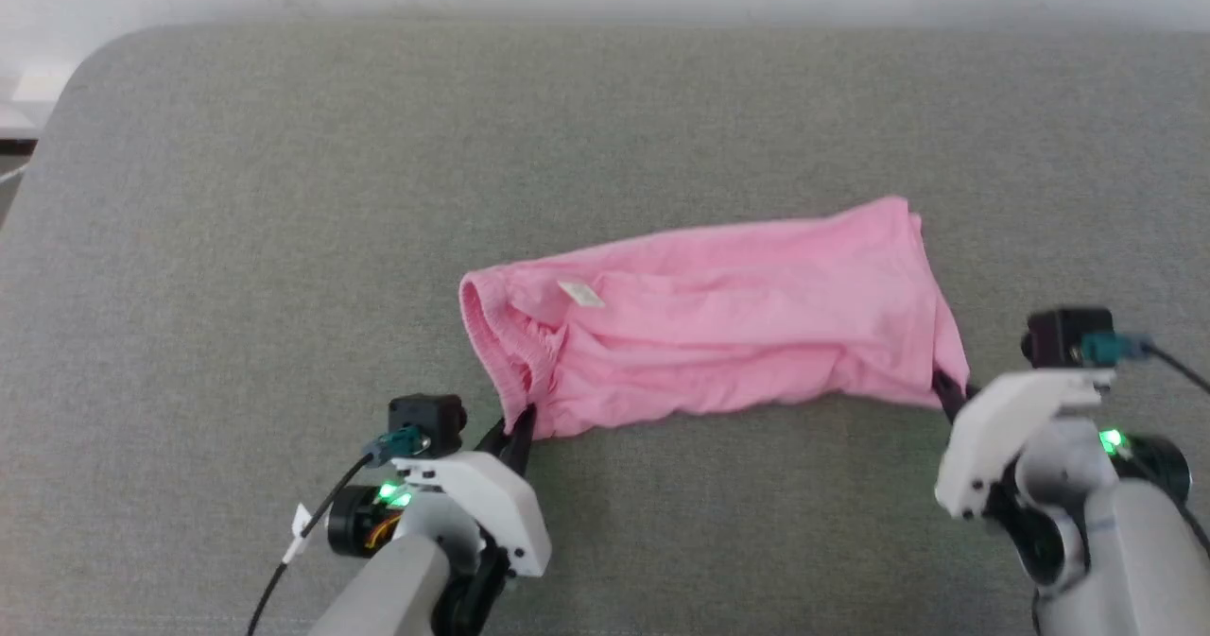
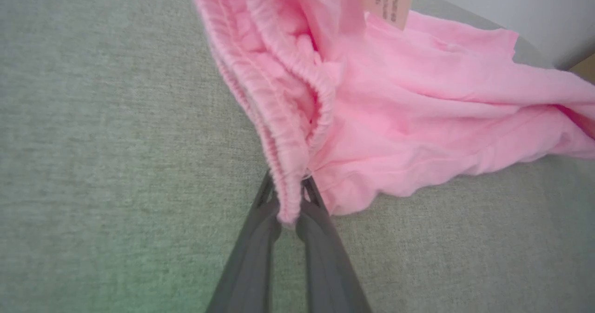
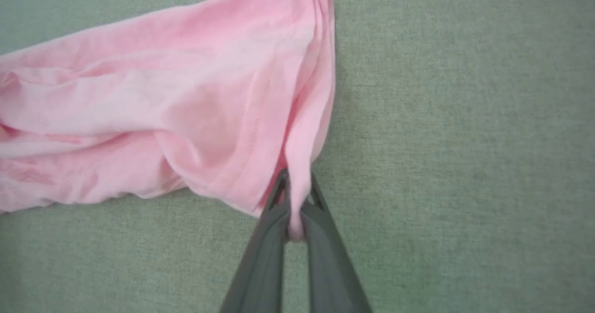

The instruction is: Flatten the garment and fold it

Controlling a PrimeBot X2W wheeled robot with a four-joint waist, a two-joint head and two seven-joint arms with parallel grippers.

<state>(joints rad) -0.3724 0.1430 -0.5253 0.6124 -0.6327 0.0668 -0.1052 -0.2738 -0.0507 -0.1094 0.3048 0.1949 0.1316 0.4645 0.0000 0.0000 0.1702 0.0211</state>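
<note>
Two near corners of the garment [image 1: 718,324] are held. At seven o'clock of the cloth, the left gripper [image 1: 518,428] has its fingers [image 2: 253,257] pinched on the end of the gathered waistband [image 2: 283,131]. At four o'clock, the right gripper [image 1: 948,392] has its fingers [image 3: 260,257] pinched on a hem corner. The near edge between them is seen slack and wrinkled, so flattening is judged to be the step in hand. The grips would best be drawn evenly apart, towards nine and three, and kept low over the grey counter [image 1: 284,192]. Thin cloth may slip from so small a bite if it is jerked. Farther off, the garment lies mid-counter, rising towards one o'clock, with its white label [image 1: 580,293] face up.
</note>
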